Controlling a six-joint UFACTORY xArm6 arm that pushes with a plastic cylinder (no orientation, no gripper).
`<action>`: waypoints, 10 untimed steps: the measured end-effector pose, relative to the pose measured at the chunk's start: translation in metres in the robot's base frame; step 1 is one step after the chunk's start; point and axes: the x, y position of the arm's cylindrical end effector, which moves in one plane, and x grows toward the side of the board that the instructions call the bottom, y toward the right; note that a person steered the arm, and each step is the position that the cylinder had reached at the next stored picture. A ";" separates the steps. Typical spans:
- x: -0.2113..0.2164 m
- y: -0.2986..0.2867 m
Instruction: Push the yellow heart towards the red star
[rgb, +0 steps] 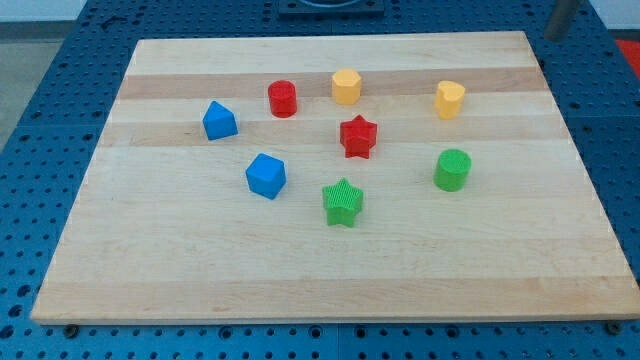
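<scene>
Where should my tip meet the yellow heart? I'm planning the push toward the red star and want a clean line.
There is nothing to grip with; push instead. Contact the yellow heart on its face toward the view's upper right, since the red star lies toward the lower left. Aim through its middle so it doesn't spin. My tip is visible just past the board's upper right corner.

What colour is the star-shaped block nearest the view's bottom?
Green: the green star block, clearest in the camera view, the only one.

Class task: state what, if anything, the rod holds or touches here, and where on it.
Nothing is held: my tip is off past the board's edge, and the yellow heart sits untouched.
</scene>
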 end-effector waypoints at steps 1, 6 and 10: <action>0.000 -0.002; 0.124 -0.157; 0.160 -0.193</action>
